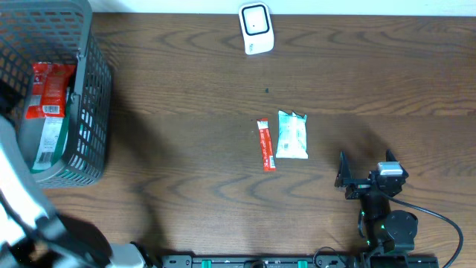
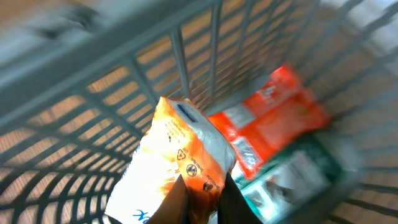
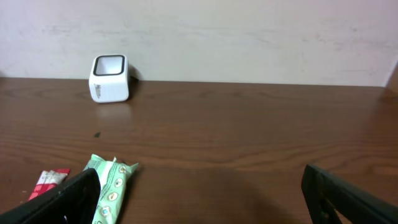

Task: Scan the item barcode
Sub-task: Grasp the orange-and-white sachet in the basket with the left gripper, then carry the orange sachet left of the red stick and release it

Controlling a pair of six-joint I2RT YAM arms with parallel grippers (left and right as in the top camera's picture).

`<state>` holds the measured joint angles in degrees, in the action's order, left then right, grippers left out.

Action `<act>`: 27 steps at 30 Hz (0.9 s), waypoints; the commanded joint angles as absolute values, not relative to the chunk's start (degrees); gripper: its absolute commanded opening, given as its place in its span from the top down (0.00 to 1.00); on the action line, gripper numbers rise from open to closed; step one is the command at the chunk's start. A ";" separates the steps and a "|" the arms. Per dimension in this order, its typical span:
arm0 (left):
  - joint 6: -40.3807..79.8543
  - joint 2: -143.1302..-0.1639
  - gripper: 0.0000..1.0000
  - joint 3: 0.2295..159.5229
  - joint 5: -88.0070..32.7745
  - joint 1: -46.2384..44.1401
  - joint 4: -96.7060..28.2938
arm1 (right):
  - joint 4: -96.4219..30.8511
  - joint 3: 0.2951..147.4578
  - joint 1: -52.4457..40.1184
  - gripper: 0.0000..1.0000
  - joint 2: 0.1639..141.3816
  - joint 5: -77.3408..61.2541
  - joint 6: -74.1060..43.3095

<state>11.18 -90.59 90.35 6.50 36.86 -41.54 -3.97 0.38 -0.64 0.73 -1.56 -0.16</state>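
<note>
Your left claw (image 2: 200, 198) is pinched together on the lower edge of an orange and white packet (image 2: 180, 155), with one finger on each side of the wrapper. The packet stands up inside the grey mesh basket (image 2: 180, 56), close to the basket wall. Behind it in the basket lie a red packet (image 2: 273, 121) and, beside that, a green packet (image 2: 292, 177), which is blurred. From overhead you can see the basket (image 1: 93, 112) at the far left corner of the wooden table (image 1: 186, 89), with the red packet (image 1: 50, 89) showing over the rim. Your left arm (image 1: 22, 216) is a blur at the left edge, and the claw itself cannot be made out there. Your right claw (image 1: 343, 179) hangs well above the near right of the table with its fingers spread wide apart and nothing between them. In its own camera the right claw (image 3: 199, 177) frames bare tabletop. The white scanner (image 1: 256, 28) stands at the far edge of the table, by the wall (image 3: 249, 37), well apart from both claws. Near the middle of the table a thin red sachet (image 1: 265, 145) and a green and white bar (image 1: 291, 135) lie just beside each other, untouched.
</note>
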 commanded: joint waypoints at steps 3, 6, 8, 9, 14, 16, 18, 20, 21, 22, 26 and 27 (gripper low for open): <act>15.70 -77.73 0.93 90.45 -18.55 35.03 -46.83 | -4.14 0.32 0.01 0.01 0.49 -1.80 0.45; 15.77 -74.00 0.93 90.43 -28.53 32.10 -51.55 | -4.14 0.32 0.01 0.01 0.49 -1.80 0.45; 15.73 -72.66 0.93 90.43 -31.94 28.75 -55.59 | -4.14 0.32 0.01 0.01 0.49 -1.80 0.45; 15.70 -72.42 0.93 90.37 -32.27 26.92 -57.34 | -4.14 0.32 0.01 0.01 0.49 -1.80 0.45; 12.78 -73.21 0.93 88.01 -32.36 15.03 -63.24 | -4.14 0.32 0.01 0.01 0.49 -1.80 0.45; 12.29 -73.89 0.92 85.49 -32.23 9.98 -63.11 | -4.14 0.32 0.01 0.01 0.49 -1.80 0.45; 12.34 -74.85 0.92 82.30 -31.35 4.84 -62.61 | -4.14 0.32 0.01 0.01 0.49 -1.80 0.45; 12.38 -75.83 0.92 78.96 -30.83 0.21 -61.49 | -4.14 0.32 0.01 0.01 0.51 -1.80 0.45; 12.38 -76.31 0.92 77.38 -30.83 -1.74 -60.51 | -4.14 0.32 0.01 0.01 0.49 -1.80 0.45; 12.43 -76.84 0.92 75.68 -30.81 -3.75 -59.09 | -4.14 0.32 0.01 0.01 0.51 -1.80 0.45; 17.30 -79.46 0.92 68.90 -26.96 -10.83 -51.35 | -4.14 0.32 0.01 0.01 0.49 -1.80 0.45; 18.74 -80.23 0.92 67.53 -25.21 -12.32 -49.52 | -4.14 0.32 0.01 0.01 0.49 -1.80 0.45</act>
<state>14.87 -78.83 70.74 -29.15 -8.67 -52.05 -3.97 0.38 -0.64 0.73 -1.56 -0.16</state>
